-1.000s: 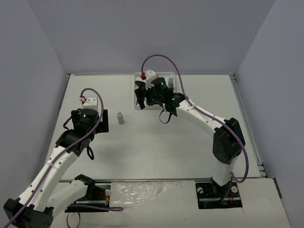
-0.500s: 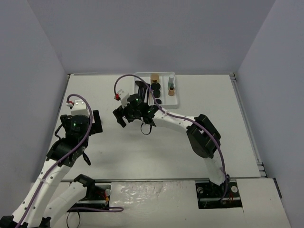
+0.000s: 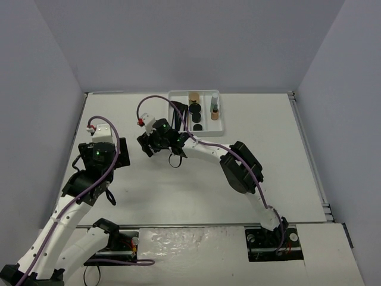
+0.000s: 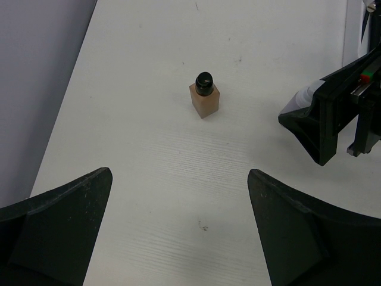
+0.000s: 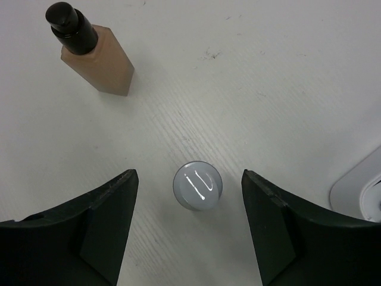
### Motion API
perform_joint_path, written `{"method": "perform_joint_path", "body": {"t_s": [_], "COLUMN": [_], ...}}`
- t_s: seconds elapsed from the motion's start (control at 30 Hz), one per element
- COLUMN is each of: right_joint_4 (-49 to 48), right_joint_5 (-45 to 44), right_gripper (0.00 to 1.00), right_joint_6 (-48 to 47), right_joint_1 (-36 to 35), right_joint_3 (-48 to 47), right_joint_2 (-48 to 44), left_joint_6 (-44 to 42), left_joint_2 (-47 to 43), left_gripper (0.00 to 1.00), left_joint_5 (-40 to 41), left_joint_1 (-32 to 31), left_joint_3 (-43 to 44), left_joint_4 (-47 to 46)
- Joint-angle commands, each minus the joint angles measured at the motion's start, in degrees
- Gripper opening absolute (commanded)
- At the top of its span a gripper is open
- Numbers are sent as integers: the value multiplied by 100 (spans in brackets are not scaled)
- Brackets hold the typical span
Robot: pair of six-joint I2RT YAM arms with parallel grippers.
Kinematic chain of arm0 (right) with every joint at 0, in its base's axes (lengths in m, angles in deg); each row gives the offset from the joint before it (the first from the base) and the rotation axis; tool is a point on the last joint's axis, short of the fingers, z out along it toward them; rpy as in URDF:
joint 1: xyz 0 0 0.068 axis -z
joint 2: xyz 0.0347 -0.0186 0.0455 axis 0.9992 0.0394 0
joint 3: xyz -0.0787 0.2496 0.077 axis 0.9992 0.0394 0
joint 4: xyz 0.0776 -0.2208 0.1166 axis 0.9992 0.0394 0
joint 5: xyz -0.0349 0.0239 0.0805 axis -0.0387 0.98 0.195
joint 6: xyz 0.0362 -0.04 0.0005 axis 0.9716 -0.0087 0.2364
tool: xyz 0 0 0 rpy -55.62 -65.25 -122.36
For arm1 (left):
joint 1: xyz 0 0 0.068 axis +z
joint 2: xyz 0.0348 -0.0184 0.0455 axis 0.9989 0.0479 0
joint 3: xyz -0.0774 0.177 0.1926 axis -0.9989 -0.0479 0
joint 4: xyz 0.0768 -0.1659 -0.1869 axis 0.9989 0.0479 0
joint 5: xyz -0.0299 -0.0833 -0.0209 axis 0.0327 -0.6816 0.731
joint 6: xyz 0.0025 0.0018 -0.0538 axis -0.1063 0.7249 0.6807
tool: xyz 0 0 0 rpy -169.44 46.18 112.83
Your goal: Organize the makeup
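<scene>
Most of the sorting looks done. The white tray point(image 3: 218, 126), beyond the right gripper point(image 5: 189, 176) and off to its right, already holds thin black brushes point(image 3: 177, 113) in one compartment. A gold-tan jar point(image 3: 194, 96) and round black compacts point(image 3: 195, 111) sit in the middle one, and a pale green bottle point(image 3: 215, 102) with a small tan bottle point(image 3: 214, 115) in the third. As far as the views show, what is left is two bottles out on the table point(image 5: 268, 71). The right gripper hangs straight above one of them with its jaws apart. It has a finger on either side and bare table in both gaps, so it touches and holds nothing; I judge it is set to clamp. The left gripper point(image 4: 178, 174), off to the right gripper's left, stands spread wide and empty. The square tan bottle point(image 5: 98, 59), black-capped and upright, stands ahead of the left gripper and beside the right one, apart from both. The white bottle point(image 5: 197, 186), seen cap-on, sits between the right gripper's fingers.
</scene>
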Motion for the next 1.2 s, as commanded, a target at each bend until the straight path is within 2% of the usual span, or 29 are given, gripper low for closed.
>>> {"method": "perform_joint_path", "body": {"t_s": [0.0, 0.2, 0.37, 0.4, 0.47, 0.67, 0.87, 1.17], "right_joint_4": [-392, -374, -337, -297, -258, -245, -232, -475], "right_joint_5": [-96, -135, -244, -267, -327, -854, -1631, -2037], "right_gripper": [60, 41, 15, 7, 1, 0, 0, 0], "right_joint_6": [-66, -60, -75, -62, -29, 92, 462, 751], "right_joint_1": [18, 18, 26, 34, 57, 367, 1305, 2618], "right_joint_3": [-383, -412, -381, -389, -320, 192, 965, 1613], "right_joint_2": [56, 139, 21, -70, -335, -1211, -2009, -2224], "left_joint_6": [68, 68, 61, 59, 59, 68, 77, 78], "left_joint_2": [56, 66, 90, 91, 84, 103, 208, 215], "left_gripper": [97, 97, 97, 97, 97, 97, 97, 97], "left_joint_5": [141, 148, 141, 141, 141, 114, 32, 16], "left_joint_1": [18, 18, 19, 18, 18, 21, 27, 27], "left_joint_3": [114, 113, 122, 122, 122, 137, 167, 175], "left_joint_4": [-190, -189, -191, -196, -198, -218, -216, -216]}}
